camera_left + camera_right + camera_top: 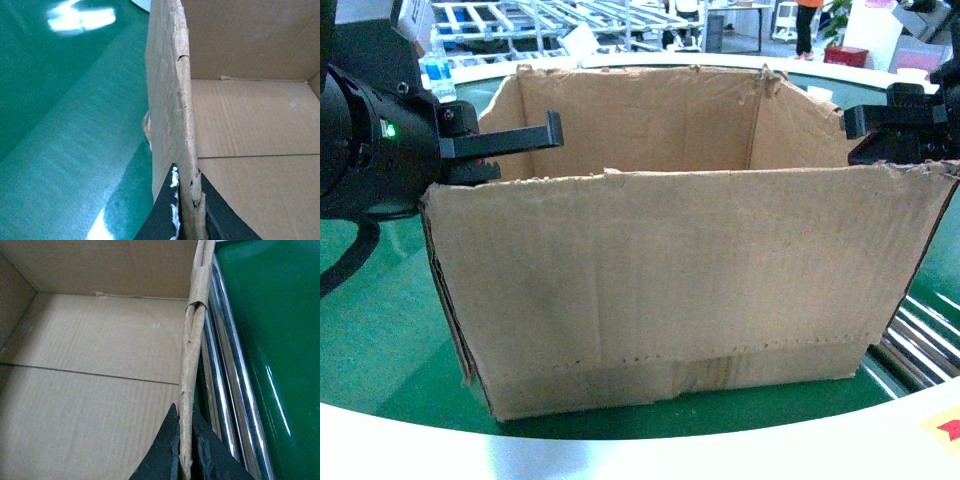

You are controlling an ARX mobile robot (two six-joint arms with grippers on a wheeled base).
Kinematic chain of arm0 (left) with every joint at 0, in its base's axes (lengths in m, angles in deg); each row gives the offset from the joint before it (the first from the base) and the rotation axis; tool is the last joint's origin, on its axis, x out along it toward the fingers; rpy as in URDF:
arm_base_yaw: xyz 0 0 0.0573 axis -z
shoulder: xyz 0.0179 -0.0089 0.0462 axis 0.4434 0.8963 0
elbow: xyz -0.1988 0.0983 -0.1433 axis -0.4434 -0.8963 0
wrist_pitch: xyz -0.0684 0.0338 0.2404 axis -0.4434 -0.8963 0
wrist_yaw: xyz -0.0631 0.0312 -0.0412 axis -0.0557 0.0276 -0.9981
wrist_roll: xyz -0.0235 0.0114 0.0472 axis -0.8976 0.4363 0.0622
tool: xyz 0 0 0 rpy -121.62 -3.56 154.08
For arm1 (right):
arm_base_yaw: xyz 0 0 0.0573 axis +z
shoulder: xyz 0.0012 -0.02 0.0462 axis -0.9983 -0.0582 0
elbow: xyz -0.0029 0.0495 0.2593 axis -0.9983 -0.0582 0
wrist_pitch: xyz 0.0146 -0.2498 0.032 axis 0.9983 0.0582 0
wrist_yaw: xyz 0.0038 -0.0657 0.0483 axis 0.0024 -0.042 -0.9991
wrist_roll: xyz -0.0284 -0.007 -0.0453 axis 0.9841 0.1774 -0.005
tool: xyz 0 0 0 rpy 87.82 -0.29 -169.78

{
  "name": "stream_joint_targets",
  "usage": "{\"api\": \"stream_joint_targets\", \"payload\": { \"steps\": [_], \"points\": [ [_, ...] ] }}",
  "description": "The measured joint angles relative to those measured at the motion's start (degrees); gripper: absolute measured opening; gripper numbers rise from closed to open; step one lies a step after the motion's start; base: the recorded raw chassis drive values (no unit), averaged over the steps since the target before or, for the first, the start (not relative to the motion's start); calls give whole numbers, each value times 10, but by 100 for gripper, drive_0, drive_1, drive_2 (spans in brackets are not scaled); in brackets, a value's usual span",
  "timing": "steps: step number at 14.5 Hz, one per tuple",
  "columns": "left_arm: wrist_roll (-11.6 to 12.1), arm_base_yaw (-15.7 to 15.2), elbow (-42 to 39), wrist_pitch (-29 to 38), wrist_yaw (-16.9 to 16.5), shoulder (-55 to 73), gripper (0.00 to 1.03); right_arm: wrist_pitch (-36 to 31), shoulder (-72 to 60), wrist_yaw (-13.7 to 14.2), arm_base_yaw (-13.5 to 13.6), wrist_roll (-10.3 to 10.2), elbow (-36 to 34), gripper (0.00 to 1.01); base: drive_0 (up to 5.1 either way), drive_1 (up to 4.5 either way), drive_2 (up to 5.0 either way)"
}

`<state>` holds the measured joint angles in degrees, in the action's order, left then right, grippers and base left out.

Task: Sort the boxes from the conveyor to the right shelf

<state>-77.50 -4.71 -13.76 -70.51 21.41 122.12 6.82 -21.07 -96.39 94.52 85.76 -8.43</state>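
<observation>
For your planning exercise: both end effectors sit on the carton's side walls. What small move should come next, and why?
Probably a short, level lift by both arms together. The left end effector and right end effector each pinch a wall of the carton, which rests on the conveyor.

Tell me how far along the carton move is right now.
Done: both grippers are clamped, the left gripper on the carton's left wall, the right gripper on its right wall. In hand: the lift; the carton sits on the conveyor. Left: carry to the shelf, not in view.

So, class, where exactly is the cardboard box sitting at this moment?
In the head view the cardboard box fills the centre, on the green conveyor, each side wall pinched by the left gripper and right gripper.
</observation>
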Motion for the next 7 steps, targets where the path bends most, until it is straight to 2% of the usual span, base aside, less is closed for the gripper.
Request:
{"api": "stream_joint_targets", "payload": {
  "steps": [3,5,6,7],
  "points": [
    [43,2,-1,12,20,-73,3,-8,60,-27,3,-24,-4,2,0,0,0],
    [60,13,-1,8,35,-129,3,-5,121,-38,3,-33,-4,2,0,0,0],
    [78,26,-1,17,47,-158,3,-2,153,-47,-5,-39,-7,2,0,0,0],
    [84,27,-1,23,47,-169,3,-3,168,-50,-9,-44,-7,2,0,0,0]
  ]
}}
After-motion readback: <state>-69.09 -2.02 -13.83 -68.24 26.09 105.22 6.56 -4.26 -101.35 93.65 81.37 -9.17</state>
